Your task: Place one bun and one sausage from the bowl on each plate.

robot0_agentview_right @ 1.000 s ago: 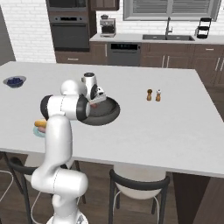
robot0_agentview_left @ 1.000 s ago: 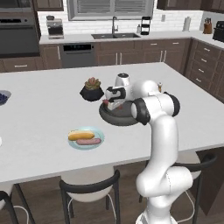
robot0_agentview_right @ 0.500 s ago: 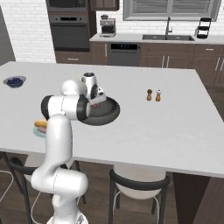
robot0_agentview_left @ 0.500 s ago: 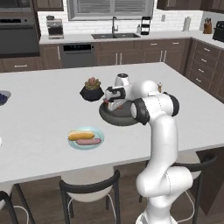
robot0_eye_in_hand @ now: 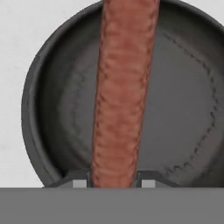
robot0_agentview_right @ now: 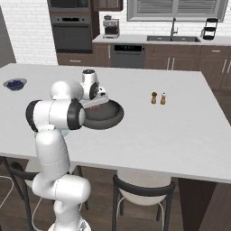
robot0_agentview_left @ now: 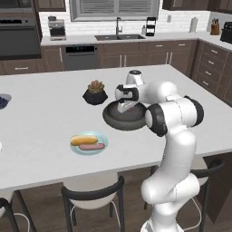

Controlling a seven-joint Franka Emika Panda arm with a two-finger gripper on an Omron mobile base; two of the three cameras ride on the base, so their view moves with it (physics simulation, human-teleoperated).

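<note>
Nearest the front edge of the island counter (robot0_agentview_left: 41, 113), the pale blue-green plate (robot0_agentview_left: 89, 143) is already carrying a golden bun (robot0_agentview_left: 84, 140) and a pinkish sausage (robot0_agentview_left: 92, 147) lying side by side, so by my reckoning one plate is finished. Further in, toward the middle of the counter, the gripper (robot0_eye_in_hand: 114, 179) is lifting up out of the wide dark grey bowl (robot0_eye_in_hand: 183, 109); its fingers, spread wide a second ago, are now pinching a long reddish-brown sausage (robot0_eye_in_hand: 120, 87) between them (the pictures showing both tips tight against its sides). That closing suggests the pick for the second plate is under way, with the lift and carry not yet done. The sausage is looking cylindrical with a mottled, slightly wrinkled skin, while the bowl is looking matte and shallow with a smooth rounded rim. Beyond the bowl, a black faceted pot with a succulent (robot0_agentview_left: 95, 94) is sitting toward the far side.
</note>
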